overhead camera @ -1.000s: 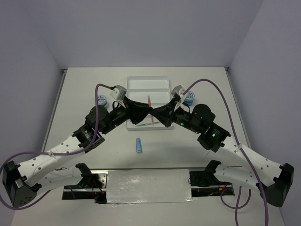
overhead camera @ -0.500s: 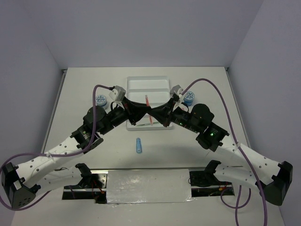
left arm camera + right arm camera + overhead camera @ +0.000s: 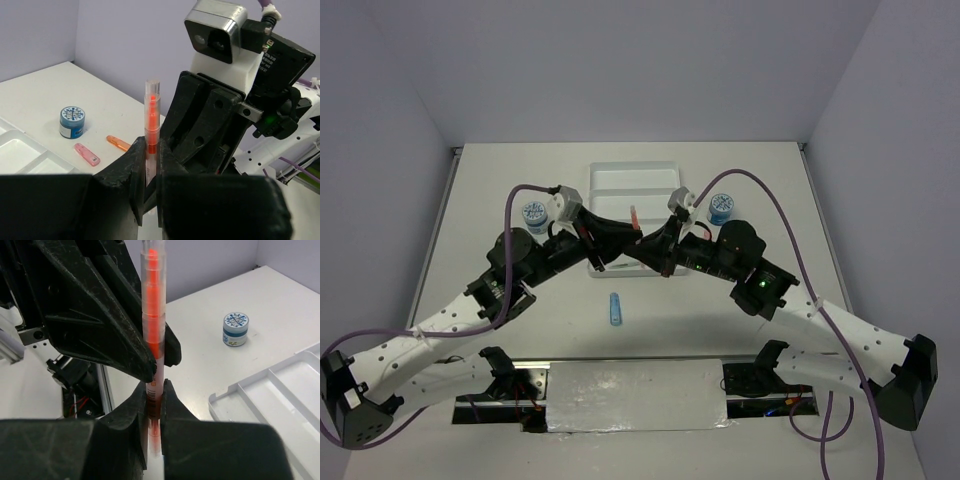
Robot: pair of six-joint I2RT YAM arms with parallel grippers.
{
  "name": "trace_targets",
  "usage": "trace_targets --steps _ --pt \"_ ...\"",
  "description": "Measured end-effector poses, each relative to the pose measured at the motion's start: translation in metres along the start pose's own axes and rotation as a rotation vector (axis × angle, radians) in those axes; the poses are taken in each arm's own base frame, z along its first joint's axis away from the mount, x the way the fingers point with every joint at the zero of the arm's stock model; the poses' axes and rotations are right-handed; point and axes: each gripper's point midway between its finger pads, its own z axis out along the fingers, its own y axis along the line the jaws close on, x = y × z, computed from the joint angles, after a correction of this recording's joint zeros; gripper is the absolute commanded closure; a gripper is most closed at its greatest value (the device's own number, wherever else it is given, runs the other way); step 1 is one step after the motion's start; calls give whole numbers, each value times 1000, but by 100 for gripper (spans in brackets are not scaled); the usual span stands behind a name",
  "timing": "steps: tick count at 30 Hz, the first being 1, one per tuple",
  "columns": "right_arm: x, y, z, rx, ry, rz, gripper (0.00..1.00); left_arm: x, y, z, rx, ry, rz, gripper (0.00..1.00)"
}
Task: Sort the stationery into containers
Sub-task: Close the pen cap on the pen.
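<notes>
Both grippers are shut on one orange pen (image 3: pixel 634 216), which stands nearly upright between them above the near edge of the white divided tray (image 3: pixel 635 180). My left gripper (image 3: pixel 620 240) clamps the pen (image 3: pixel 151 117) around the middle of its barrel, with the jaws (image 3: pixel 151 152) closed on it. My right gripper (image 3: pixel 647 245) clamps the same pen (image 3: pixel 151 315) near its lower end (image 3: pixel 154 397). One blue-white tub (image 3: pixel 533 213) sits left of the tray and another (image 3: pixel 722 208) sits right of it. A white-blue tube (image 3: pixel 615 308) lies on the table in front of the tray.
A pink stick (image 3: pixel 86 154) and an orange stick (image 3: pixel 119 143) lie on the table beside the right tub (image 3: pixel 72 120). The right arm hides them in the top view. The tray's compartments (image 3: pixel 280 385) show white walls. A metal slot runs along the table's near edge (image 3: pixel 635 395).
The orange pen was already held in the air between the two grippers. Now it is tipped nearly upright. The right wrist has drawn slightly toward the near side.
</notes>
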Motion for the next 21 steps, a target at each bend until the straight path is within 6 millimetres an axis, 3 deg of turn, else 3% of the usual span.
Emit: trace_targets --steps 3,4,6,13,16,21 --pt "-1 1 0 -6 -5 -2 100 -1 -2 -1 11 0 5 82" --pt "-1 1 0 -8 -5 -1 100 0 -2 -1 13 2 8 63" --pt "-1 2 0 -11 -8 3 100 1 -2 0 17 6 21 46" --pt "0 1 0 -2 -10 20 100 -2 4 2 -19 21 51 38" --pt "1 1 0 -2 -9 24 100 -31 -1 6 -28 -27 87 34" --pt "2 1 -1 -2 -7 24 100 -79 -15 7 -19 -127 133 37"
